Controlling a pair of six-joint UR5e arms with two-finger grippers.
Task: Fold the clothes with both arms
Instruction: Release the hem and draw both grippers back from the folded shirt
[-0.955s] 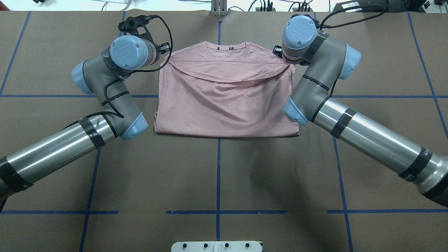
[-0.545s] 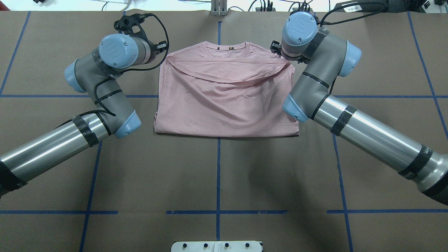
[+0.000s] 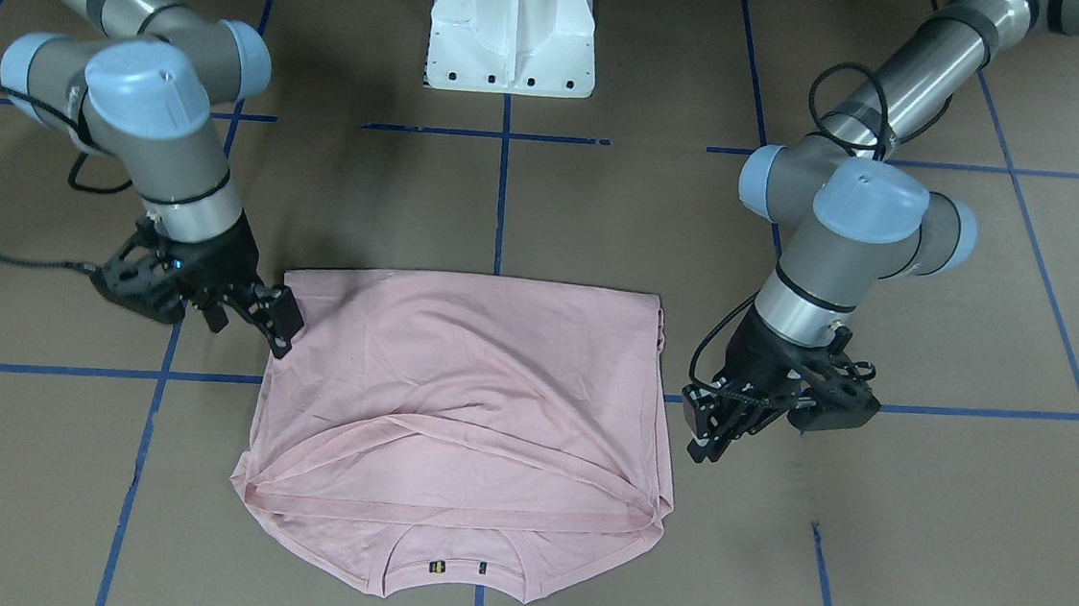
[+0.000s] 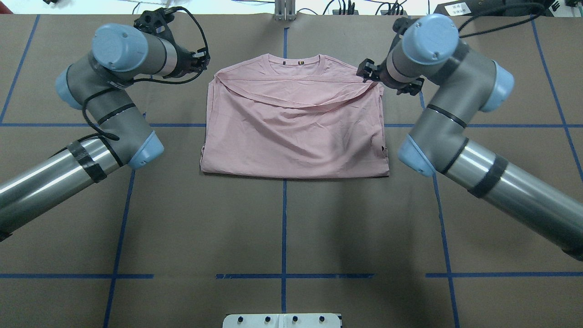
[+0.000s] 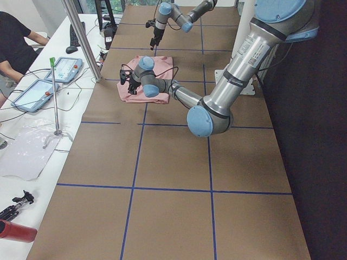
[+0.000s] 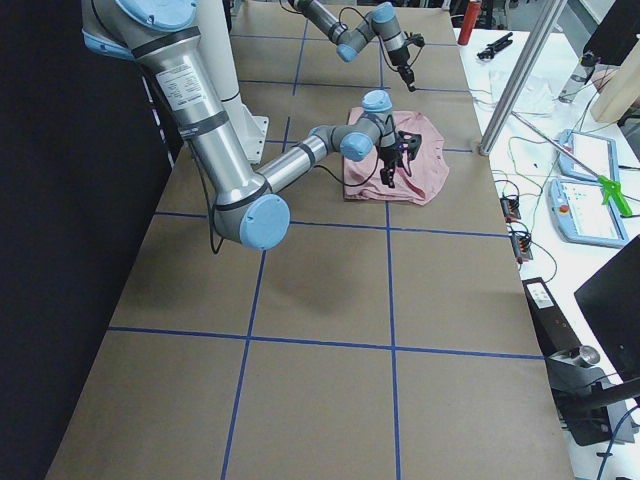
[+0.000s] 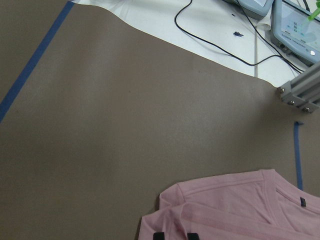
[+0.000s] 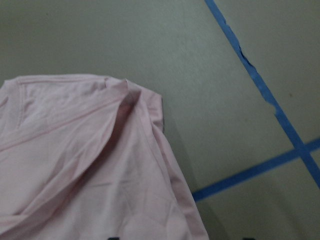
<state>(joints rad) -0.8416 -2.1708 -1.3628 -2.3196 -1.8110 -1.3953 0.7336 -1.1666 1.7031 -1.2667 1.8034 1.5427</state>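
On the left, the left arm (image 4: 109, 105) reaches in from the near left and bends toward the far side of the table (image 4: 205, 218). The left gripper (image 4: 202, 60) hangs above the brown surface just beside the left shoulder corner of the garment. Its wrist camera shows two black fingertips (image 7: 159, 235) standing apart with nothing between them, so this tool is released and empty, clear of the cloth.

In the middle lies the pale pink T-shirt (image 4: 291, 132), flat on the table at the far centre, astride the blue tape line (image 4: 283, 228) that runs near to far. It is folded into a rough rectangle. The lower part is turned up over the body, so that the hem runs in a sagging curve just below the shoulders. The ribbed round collar (image 4: 298, 61) points to the far edge, with two small tags, one dark and one yellowish, inside it. The sleeves are tucked in and no print shows on the upturned surface.

On the right, the right arm (image 4: 446, 114) comes in from the near right. The right gripper (image 4: 368, 72) hovers at the shirt's right shoulder corner. From the front-facing camera its fingers are spread wide and grasp nothing; its wrist camera looks down on that corner from above.

At the near edge, centred, stands the white pedestal base (image 4: 282, 320).
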